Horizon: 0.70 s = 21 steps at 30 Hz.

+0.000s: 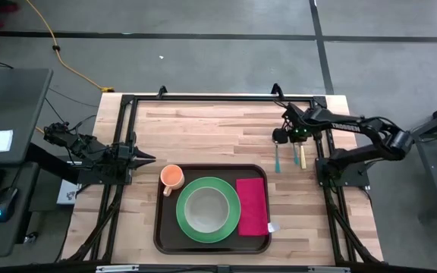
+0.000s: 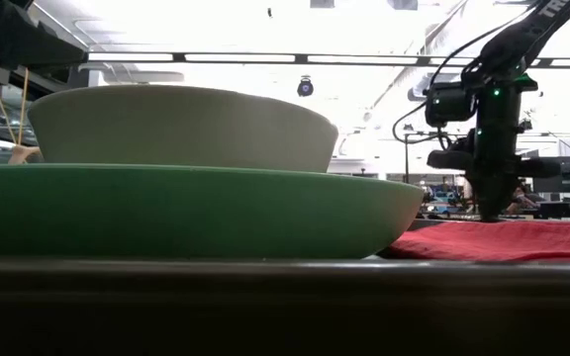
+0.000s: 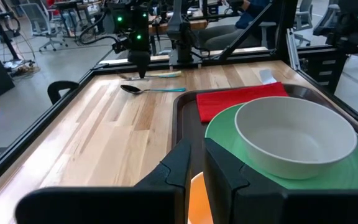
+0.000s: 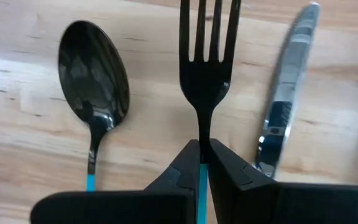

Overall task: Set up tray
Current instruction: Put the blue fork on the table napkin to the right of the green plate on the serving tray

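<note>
The dark brown tray point(image 1: 160, 227) lies at the table's near middle. On it are a green plate point(image 1: 230, 227) with a white bowl point(image 1: 203, 208), a red napkin point(image 1: 252, 205) and an orange cup point(image 1: 171, 177). Far right of the tray, a spoon point(image 4: 95, 81), a fork point(image 4: 207, 62) and a knife point(image 4: 288, 87) lie side by side on the wood. My right gripper point(image 4: 202, 149) stands over them, pointing down, shut on the fork. My left gripper point(image 1: 149, 158) waits left of the cup, slightly open and holding nothing. My right gripper pinches the fork between its two fingers at the top of the teal handle point(image 4: 202, 163), just behind the black neck. The fingers come from above, pointing steeply down. The fork lies level, tines pointing away; whether it is clear of the table I cannot tell.
A black frame point(image 1: 218, 97) runs along the table's far and side edges. Bare wood point(image 1: 203, 129) stretches between the tray and the far edge. The spoon and knife lie close on either side of the fork.
</note>
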{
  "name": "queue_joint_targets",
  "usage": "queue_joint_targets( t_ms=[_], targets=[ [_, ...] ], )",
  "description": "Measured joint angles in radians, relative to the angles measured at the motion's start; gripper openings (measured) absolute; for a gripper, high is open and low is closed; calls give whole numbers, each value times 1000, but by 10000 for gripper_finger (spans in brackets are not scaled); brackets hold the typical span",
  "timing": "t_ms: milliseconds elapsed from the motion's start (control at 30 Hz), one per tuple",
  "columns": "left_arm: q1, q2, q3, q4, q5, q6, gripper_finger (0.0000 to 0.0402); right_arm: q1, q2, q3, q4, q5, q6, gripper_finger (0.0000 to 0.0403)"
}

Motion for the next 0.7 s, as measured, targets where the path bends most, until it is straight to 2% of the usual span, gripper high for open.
queue_joint_targets(
  t_ms=[267,700],
  targets=[
    [0,0,0,0,0,0,69,22,-58,0,-31,-37,38,8],
    [0,0,0,0,1,0,69,101,-58,0,-75,-60,99,10]
  ],
)
